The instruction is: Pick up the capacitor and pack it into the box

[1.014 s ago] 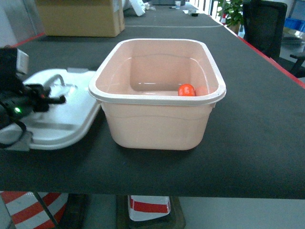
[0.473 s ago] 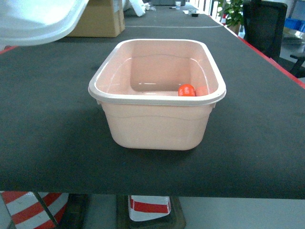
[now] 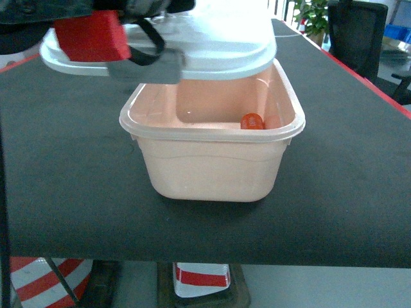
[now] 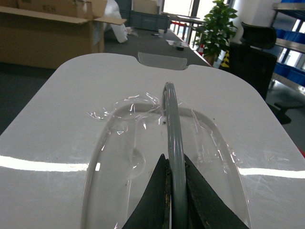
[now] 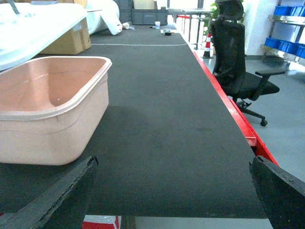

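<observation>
The box (image 3: pixel 212 167), a pale pink tub, stands open in the middle of the black table. The orange-red capacitor (image 3: pixel 252 121) lies inside it against the front right wall. The white lid (image 3: pixel 218 45) hangs tilted over the box's back and left part, carried by my left arm (image 3: pixel 90 35). In the left wrist view my left gripper (image 4: pixel 174 162) is shut on the lid's grey handle (image 4: pixel 170 109). My right gripper (image 5: pixel 174 164) is open with nothing in it, low at the table's front edge, to the right of the box (image 5: pixel 52 129).
A brown cardboard carton (image 4: pixel 47 33) stands at the back left of the table. The table's red right edge (image 5: pixel 228 109) runs beside a black office chair (image 5: pixel 238 62). A potted plant (image 3: pixel 314 16) and blue crates (image 5: pixel 286 45) stand farther back.
The lid lay on the table left of the box with my left gripper at it. It has been lifted and carried right, and now hangs over the box.
</observation>
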{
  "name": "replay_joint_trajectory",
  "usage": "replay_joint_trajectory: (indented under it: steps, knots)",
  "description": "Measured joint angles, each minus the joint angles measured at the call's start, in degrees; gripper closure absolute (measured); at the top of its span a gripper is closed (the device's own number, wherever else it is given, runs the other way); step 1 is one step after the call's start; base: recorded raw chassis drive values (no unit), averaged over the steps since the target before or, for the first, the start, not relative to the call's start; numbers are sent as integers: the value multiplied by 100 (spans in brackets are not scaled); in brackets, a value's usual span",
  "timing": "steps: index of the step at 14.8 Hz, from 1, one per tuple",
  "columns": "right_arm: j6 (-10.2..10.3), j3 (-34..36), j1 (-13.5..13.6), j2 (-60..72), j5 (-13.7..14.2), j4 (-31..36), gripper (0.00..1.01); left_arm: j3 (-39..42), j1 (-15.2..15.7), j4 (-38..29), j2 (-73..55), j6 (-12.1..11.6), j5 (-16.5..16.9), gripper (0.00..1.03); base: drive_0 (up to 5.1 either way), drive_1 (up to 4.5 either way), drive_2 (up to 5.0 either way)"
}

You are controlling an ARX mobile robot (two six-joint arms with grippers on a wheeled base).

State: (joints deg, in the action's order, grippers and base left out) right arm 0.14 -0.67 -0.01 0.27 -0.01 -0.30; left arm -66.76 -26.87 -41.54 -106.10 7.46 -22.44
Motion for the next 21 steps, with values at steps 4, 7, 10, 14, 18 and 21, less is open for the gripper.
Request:
replay_joint_trajectory:
  steps: [4,7,10,14,18,21]
  knots:
    - [0,0,0,0,0,0,3,-494,-310,236,-632,151,-385,101,0,0,0]
    - [2,0,0,0,0,0,3,-857,-422,435,-984,323,-505,101,0,0,0]
    - [0,0,0,0,2,-2,3,-1126,-522,608,-1292,472,-525,101,0,0,0]
    - [0,0,0,0,0,0,3,-1283,-466,680,-1499,450,-564,101,0,0,0]
    - [2,0,0,0,0,0,3,-1327,-435,726,-1613,407,-476,101,0,0,0]
    - [0,0,0,0,0,0,3,-1340,-382,754,-1633,363,-378,101,0,0,0]
